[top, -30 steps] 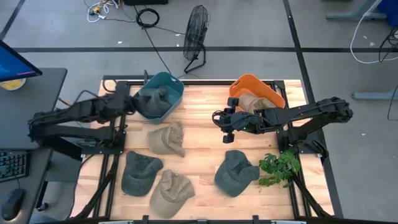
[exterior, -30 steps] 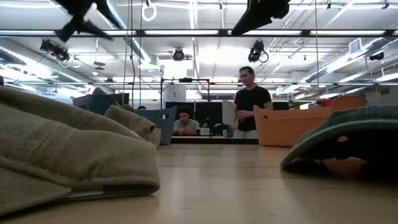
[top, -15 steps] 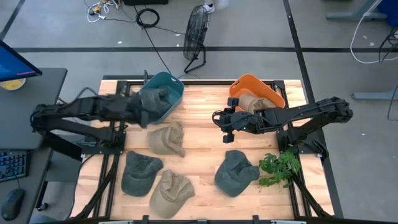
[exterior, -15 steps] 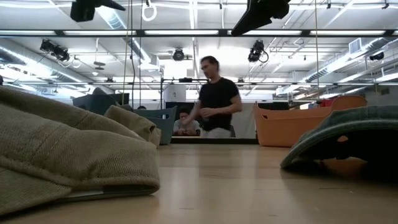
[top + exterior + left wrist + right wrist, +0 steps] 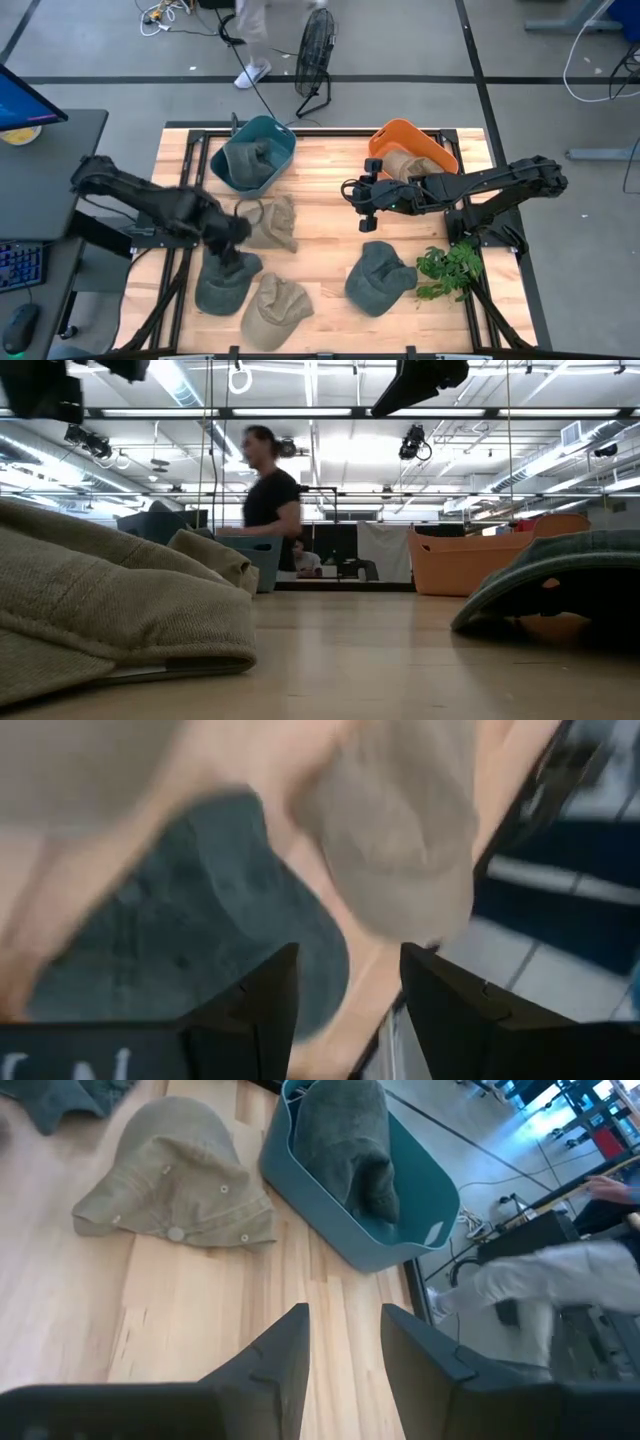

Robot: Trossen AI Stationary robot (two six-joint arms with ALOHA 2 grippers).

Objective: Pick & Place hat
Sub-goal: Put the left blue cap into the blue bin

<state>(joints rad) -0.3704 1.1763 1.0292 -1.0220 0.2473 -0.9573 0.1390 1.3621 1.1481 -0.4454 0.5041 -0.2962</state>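
Several hats lie on the wooden table: a tan bucket hat [image 5: 270,222], a dark green hat [image 5: 225,280], a tan cap [image 5: 272,308] and another dark green hat [image 5: 380,277]. A green hat sits in the teal bin [image 5: 255,155], and a tan one sits in the orange bin [image 5: 412,150]. My left gripper [image 5: 232,235] is open and hovers over the dark green hat [image 5: 190,930], not touching it. My right gripper [image 5: 362,205] is open and hangs over bare wood at the table's middle, facing the tan bucket hat [image 5: 175,1190].
A green leafy plant [image 5: 450,268] lies by the table's near right corner. A floor fan [image 5: 315,60] stands beyond the far edge, where a person [image 5: 265,500] walks past. Bare wood [image 5: 325,230] lies between the two groups of hats.
My left arm has swung quickly from over the teal bin toward the table's near edge and now hangs above the hats on the left side. The right arm has kept still. A person has walked across behind the table.
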